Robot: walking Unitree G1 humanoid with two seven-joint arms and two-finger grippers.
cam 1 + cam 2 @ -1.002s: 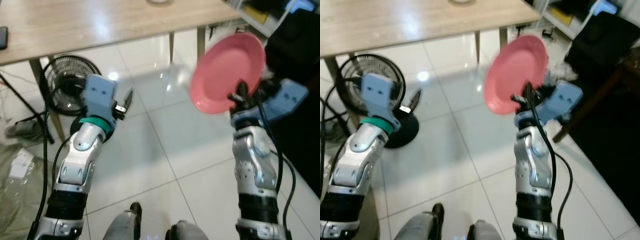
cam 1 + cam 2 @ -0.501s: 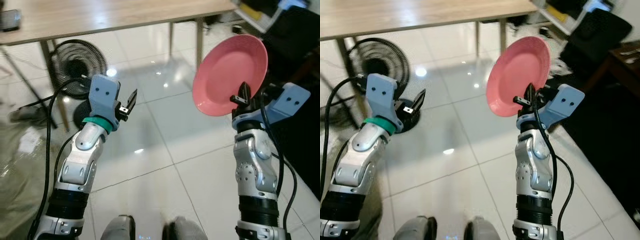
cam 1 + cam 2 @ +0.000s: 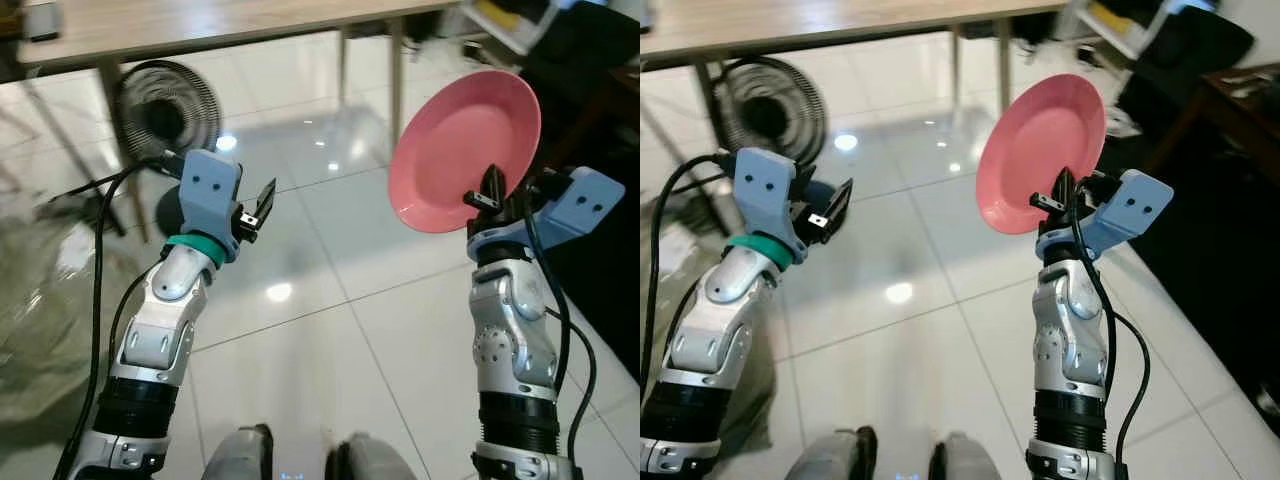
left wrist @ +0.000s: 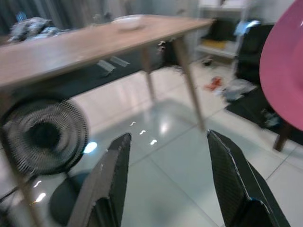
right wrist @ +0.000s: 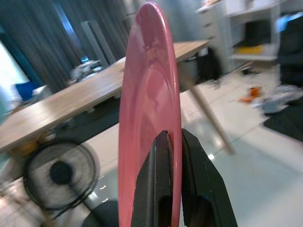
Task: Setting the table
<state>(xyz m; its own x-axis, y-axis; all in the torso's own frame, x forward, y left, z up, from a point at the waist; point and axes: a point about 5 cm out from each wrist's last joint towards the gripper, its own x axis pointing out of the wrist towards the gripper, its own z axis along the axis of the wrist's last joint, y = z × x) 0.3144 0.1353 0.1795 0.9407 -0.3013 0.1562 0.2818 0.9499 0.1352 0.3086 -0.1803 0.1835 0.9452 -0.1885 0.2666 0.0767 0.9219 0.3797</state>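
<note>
We see our right tool point(image 3: 490, 190) pinching the lower rim of a pink plate point(image 3: 462, 148), one black finger on each face. The plate stands nearly upright on its edge, raised above the white tiled floor point(image 3: 320, 330), well short of the wooden desk point(image 3: 200, 25) ahead. Its hollow face turns toward our left arm, and its top leans away toward the desk. In the right wrist view the plate point(image 5: 149, 127) shows edge-on, as a thin tall curve running straight up from the fingers point(image 5: 158, 189).

Our left tool point(image 3: 258, 205) is raised at about the same height as the plate, off to its left, with its two fingers point(image 4: 111, 184) spread apart and holding nothing. It points toward the desk.

A black round floor fan point(image 3: 167, 100) stands beside a desk leg, on the side toward the plate. A pale dish point(image 4: 129, 21) sits on the desk top, too blurred to make out further. The desk's far side is cut off by the frame. Dark furniture and shelves beyond the plate are blurred. We can read no labels or writing anywhere.
</note>
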